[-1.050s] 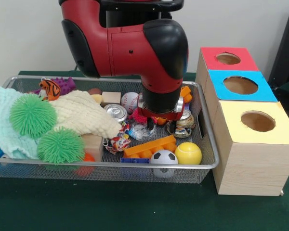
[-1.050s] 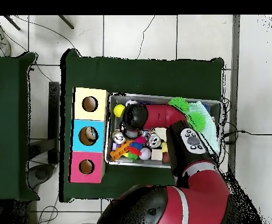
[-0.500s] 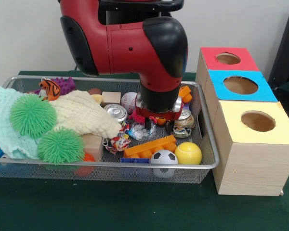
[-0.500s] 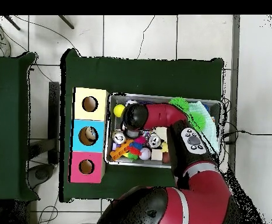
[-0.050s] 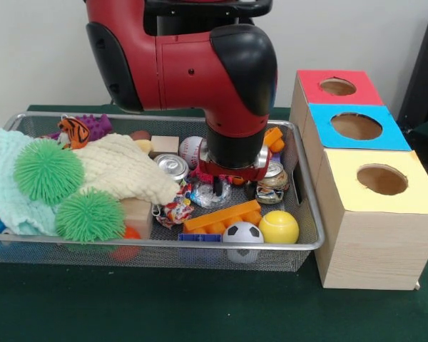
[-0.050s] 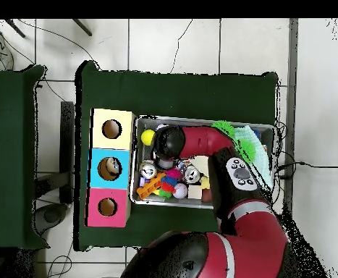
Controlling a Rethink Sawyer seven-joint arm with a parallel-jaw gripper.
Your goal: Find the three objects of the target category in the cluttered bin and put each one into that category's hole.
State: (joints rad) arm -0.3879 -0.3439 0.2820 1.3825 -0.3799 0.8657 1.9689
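Observation:
The wire mesh bin (image 5: 310, 214) holds mixed clutter. Among it are a yellow ball (image 5: 279, 226), a soccer ball (image 5: 242, 233), a baseball (image 5: 190, 149), two cans (image 5: 172, 166) (image 5: 274, 178) and an orange block (image 5: 223, 216). My gripper (image 5: 216, 187) hangs low in the bin's right part, right over a clear crinkled item (image 5: 208, 196) and mostly hidden under the red wrist. Three wooden boxes stand beside the bin, each with a hole: red (image 5: 337, 87), blue (image 5: 356, 126) and yellow (image 5: 382, 179). In the overhead view the arm (image 6: 200, 145) covers the gripper.
Two green spiky balls (image 5: 48, 169) (image 5: 90, 215) rest on a pale cloth (image 5: 125, 171) at the bin's left. A tiger toy (image 5: 74, 130), a purple toy (image 5: 96, 125) and a wooden block (image 5: 164, 144) lie along the back. The boxes (image 6: 111, 168) touch the bin's side.
The wrist has drifted a little to the left in the front view. The objects in the bin have stayed put.

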